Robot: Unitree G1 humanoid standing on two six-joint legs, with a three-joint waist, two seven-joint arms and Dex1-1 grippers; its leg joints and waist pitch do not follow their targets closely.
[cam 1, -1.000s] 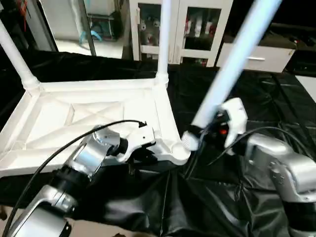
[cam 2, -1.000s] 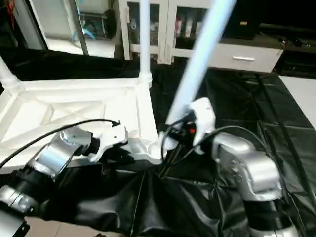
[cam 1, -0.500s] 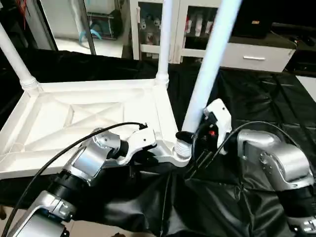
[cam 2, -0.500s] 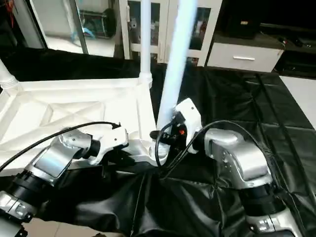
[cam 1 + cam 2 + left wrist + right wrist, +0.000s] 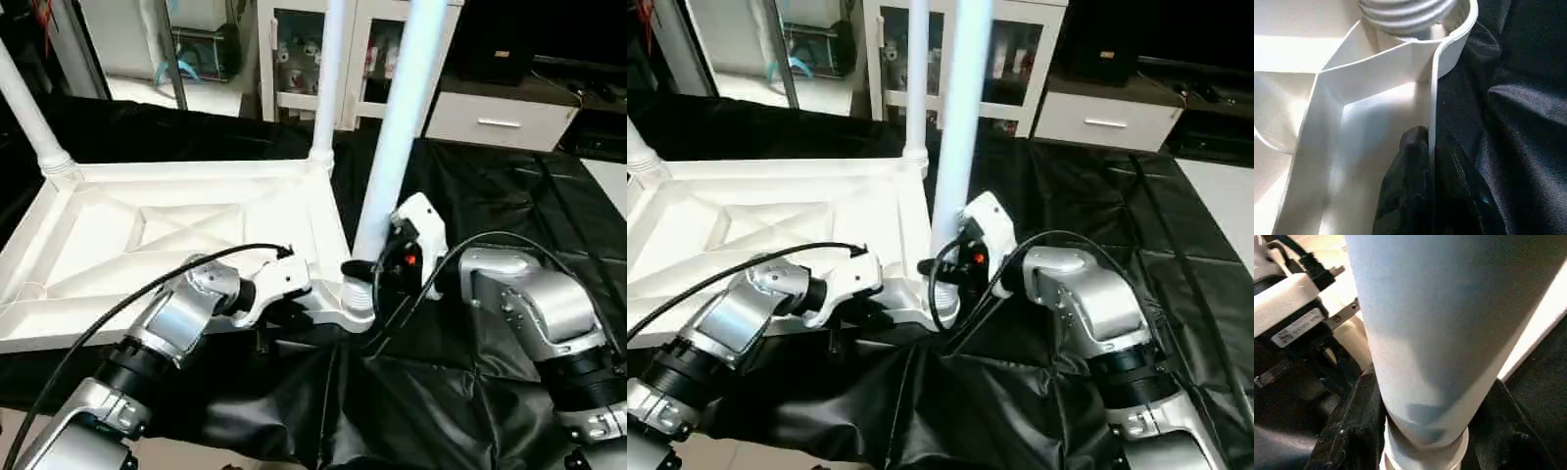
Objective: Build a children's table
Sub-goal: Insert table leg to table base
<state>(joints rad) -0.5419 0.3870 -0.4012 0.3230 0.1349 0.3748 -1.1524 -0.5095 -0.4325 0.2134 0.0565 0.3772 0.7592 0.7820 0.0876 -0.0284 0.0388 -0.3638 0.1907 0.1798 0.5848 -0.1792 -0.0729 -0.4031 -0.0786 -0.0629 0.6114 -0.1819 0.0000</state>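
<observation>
The children's table top [image 5: 176, 245] lies upside down on your black-covered bench [image 5: 509, 196], ribbed underside up, over the bench's left half with its near edge along the bench's near edge. You can see two white legs already standing in the far corner sockets: one at the far left corner [image 5: 29, 108] and one at the far right corner [image 5: 328, 78], both rising out of the frame. The third leg [image 5: 402, 127] stands nearly upright at the near right corner, its threaded end [image 5: 359, 294] sitting at the round socket [image 5: 1459, 29]; in your left wrist view the ribbed threads show just inside that socket's rim. Your right gripper [image 5: 1425, 431] is clamped on this leg low down, just above the threads, with a black finger [image 5: 1352, 426] on either side of the tube. Your left gripper [image 5: 1425, 161] is closed on the thin upright wall of the top's near edge, just beside the same corner socket, one black finger on the inner face and the other on the outer face, pinching the rim between them. The black cover hangs in loose folds over the bench's near edge beneath both forearms. Beyond the bench's far edge you see a white glass-fronted cabinet [image 5: 294, 49] and a low white drawer unit [image 5: 500, 117]
</observation>
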